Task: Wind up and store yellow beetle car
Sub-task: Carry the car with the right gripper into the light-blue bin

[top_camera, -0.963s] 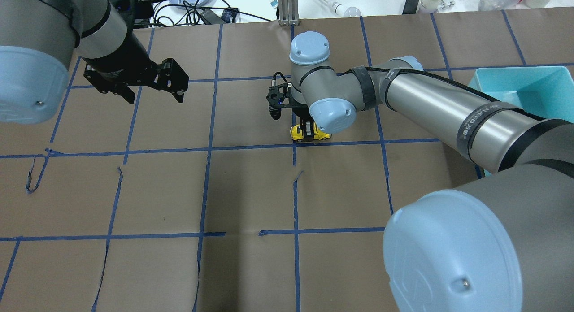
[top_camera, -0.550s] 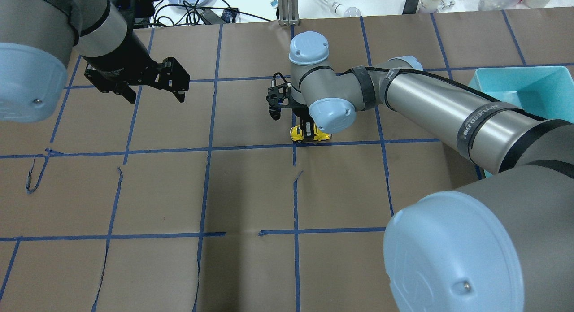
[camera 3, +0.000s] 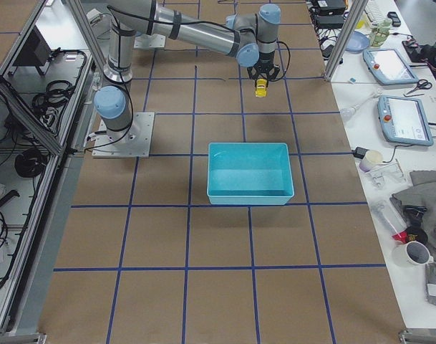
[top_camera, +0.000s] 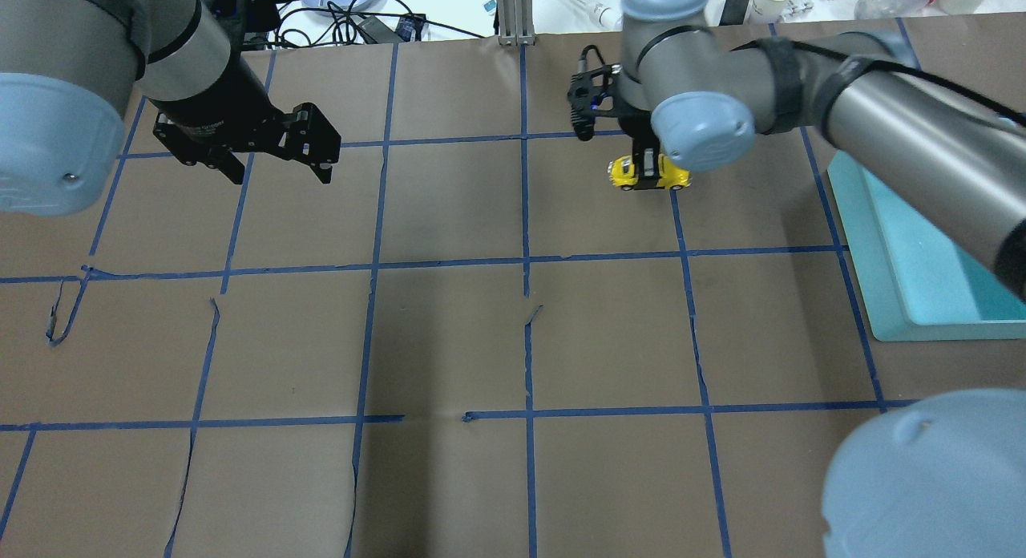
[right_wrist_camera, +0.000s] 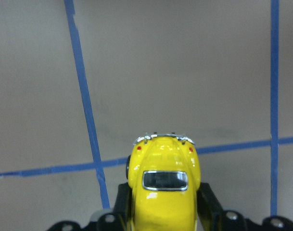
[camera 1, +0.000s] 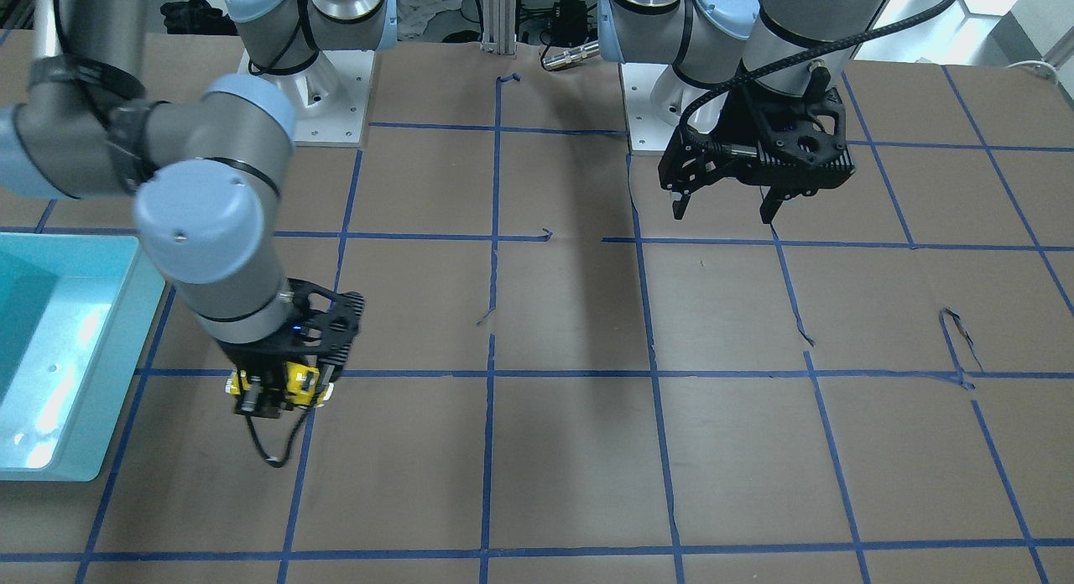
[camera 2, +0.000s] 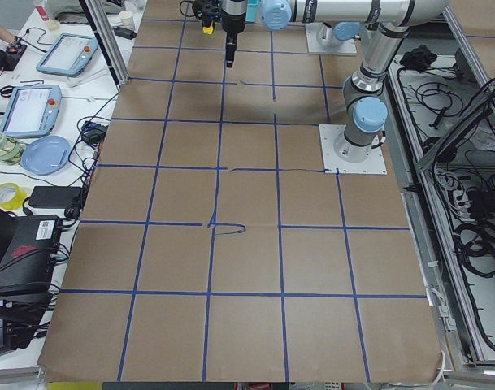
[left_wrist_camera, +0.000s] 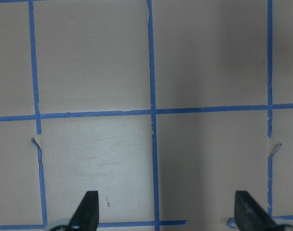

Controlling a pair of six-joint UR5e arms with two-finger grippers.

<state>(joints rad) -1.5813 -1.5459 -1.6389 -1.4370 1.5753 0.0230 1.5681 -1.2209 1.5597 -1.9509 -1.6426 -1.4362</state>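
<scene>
The yellow beetle car (top_camera: pixel 651 175) is a tiny glossy toy with dark windows. My right gripper (top_camera: pixel 646 171) is shut on its sides and holds it over the brown paper, left of the teal bin (top_camera: pixel 906 301). The right wrist view shows the car (right_wrist_camera: pixel 164 185) between the black fingers (right_wrist_camera: pixel 207 199), rear window up. It also shows in the front view (camera 1: pixel 284 386) and the right exterior view (camera 3: pixel 261 89). My left gripper (top_camera: pixel 279 175) is open and empty at the far left, with both fingertips (left_wrist_camera: pixel 86 210) over bare paper.
The table is covered in brown paper with a blue tape grid (top_camera: pixel 525 261). The teal bin (camera 3: pixel 248 201) is empty and stands at the table's right side. Cables, tablets and bottles lie beyond the far edge (top_camera: pixel 361 17).
My right gripper has carried the car away from the middle grid line, farther back and to the right, nearer the teal bin. The left arm has not moved.
</scene>
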